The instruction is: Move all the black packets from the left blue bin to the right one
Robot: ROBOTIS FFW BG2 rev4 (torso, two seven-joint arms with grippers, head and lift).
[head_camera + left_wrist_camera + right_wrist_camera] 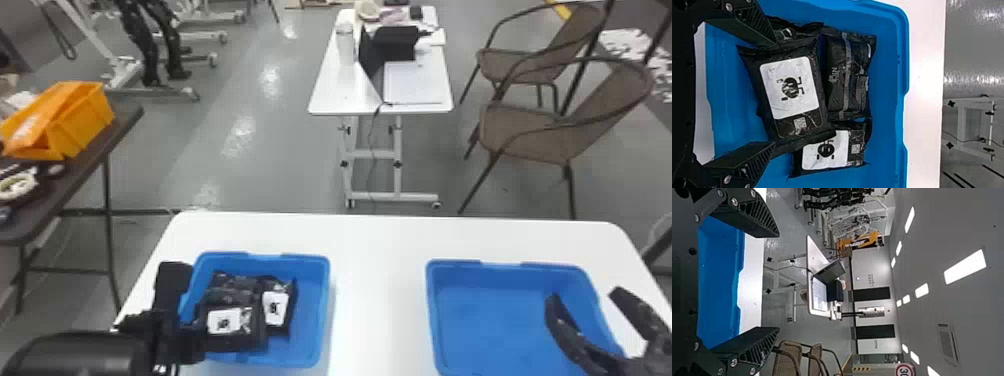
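None of the task looks done as yet: every black packet that can be told apart lies in the left blue bin (324,312), and all of them are left to move. At least three can be counted, perhaps four; the overlap makes the number uncertain.

Nearest, the left gripper (775,93) is over the near, left part of that bin with its fingers spread, grasping nothing. The near packet (789,88), white label up, lies between the lines of the two fingers and reaches beyond their tips; whether either finger touches it, I cannot tell. It seems the likeliest first pick, since it lies on top.

To its right and slightly farther, partly under its edge, is a second labelled packet (828,150). Farther still, toward the bin's far wall, lies a darker packet (844,78) with a grey stripe.

Well apart on the right, the right gripper (585,296) is at the right side of the right blue bin (492,320), released, its fingers wide and nothing between them. Beyond both bins runs the far edge of the white table (380,235).
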